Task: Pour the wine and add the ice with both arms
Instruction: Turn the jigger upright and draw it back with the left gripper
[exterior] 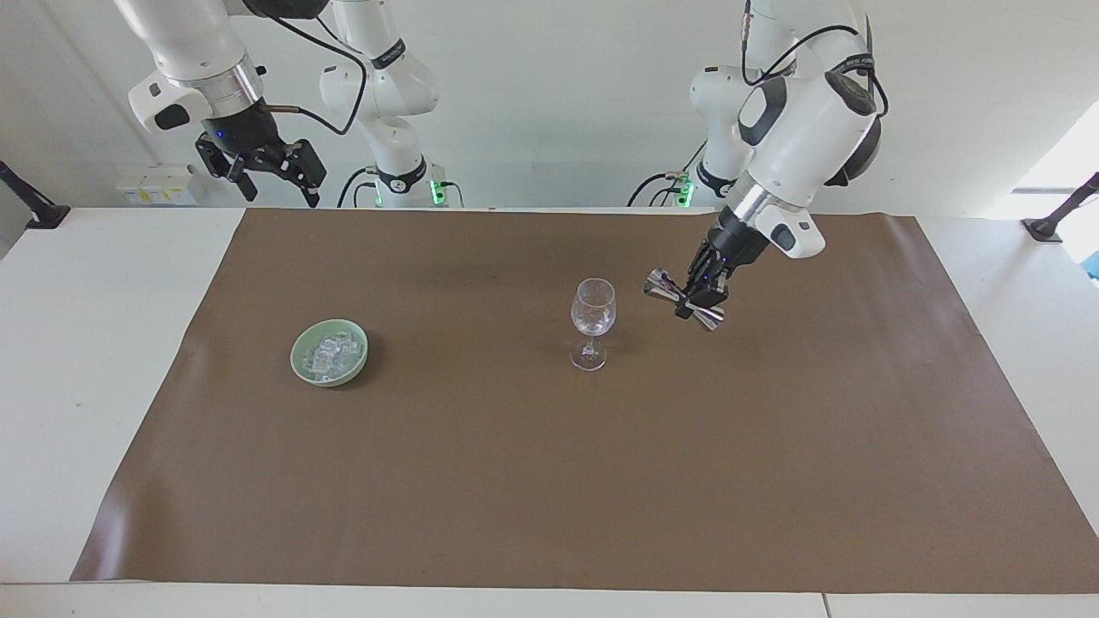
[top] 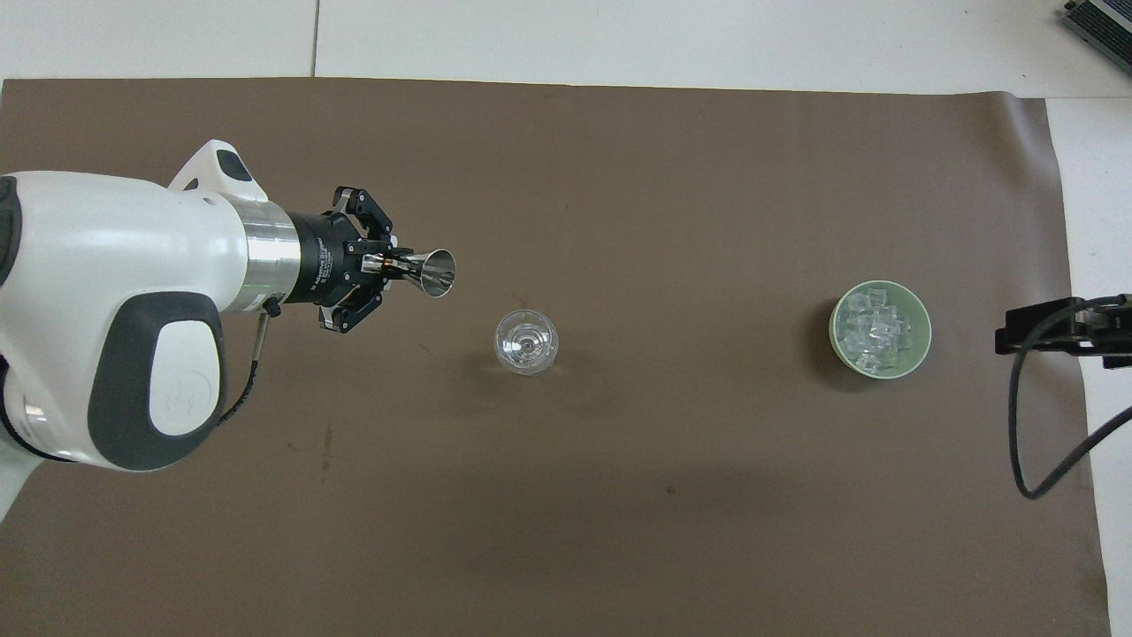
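A clear stemmed wine glass (exterior: 592,322) (top: 526,342) stands upright mid-mat. My left gripper (exterior: 700,292) (top: 385,263) is shut on a silver double-cone jigger (exterior: 685,299) (top: 426,271). It hangs over the mat beside the glass, toward the left arm's end. The jigger lies nearly on its side, one mouth facing the glass, clear of the rim. No wine shows in the glass or the jigger. The ice (exterior: 330,354) (top: 874,332) fills a green bowl (exterior: 294,354) (top: 925,329) toward the right arm's end. My right gripper (exterior: 266,172) (top: 1061,327) waits open, raised past the mat's edge, holding nothing.
A brown mat (exterior: 549,472) (top: 619,177) covers most of the white table (exterior: 86,343). A black cable (top: 1026,425) hangs from the right gripper beside the bowl. A dark clamp (exterior: 1052,223) sits at the table corner.
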You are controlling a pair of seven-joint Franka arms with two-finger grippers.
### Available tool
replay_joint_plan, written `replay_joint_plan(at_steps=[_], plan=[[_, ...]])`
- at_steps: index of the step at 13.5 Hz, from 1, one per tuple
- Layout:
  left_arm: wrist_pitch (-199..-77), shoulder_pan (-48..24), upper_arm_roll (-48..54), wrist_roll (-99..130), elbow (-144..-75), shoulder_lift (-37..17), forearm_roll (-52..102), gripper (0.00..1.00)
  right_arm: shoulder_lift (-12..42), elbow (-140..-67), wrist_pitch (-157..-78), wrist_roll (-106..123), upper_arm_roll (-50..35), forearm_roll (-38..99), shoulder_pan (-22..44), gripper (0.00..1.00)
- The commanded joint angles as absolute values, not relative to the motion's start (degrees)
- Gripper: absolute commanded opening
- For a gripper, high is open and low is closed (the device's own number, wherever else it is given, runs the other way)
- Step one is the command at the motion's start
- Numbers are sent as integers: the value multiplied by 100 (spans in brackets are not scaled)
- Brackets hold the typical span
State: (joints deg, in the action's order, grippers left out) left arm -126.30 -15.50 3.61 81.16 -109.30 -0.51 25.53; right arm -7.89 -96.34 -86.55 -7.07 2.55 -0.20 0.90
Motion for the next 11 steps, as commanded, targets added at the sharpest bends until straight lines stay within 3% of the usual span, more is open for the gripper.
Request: replay_joint_plan(at_steps=[1, 5, 11], plan=[[-12577, -1162, 413, 7744, -11205, 123, 3267, 0, -844, -9633, -8569, -527, 255, 70, 70, 100], [-12568, -651, 396, 6873, -11487, 79, 4620, 0, -992, -9939, -8718, -492, 193, 79, 167, 100], [-12113, -97, 396, 6452, -11496, -27, 5483, 0, -1090, -10695, -9736, 621, 185, 79, 176, 100]])
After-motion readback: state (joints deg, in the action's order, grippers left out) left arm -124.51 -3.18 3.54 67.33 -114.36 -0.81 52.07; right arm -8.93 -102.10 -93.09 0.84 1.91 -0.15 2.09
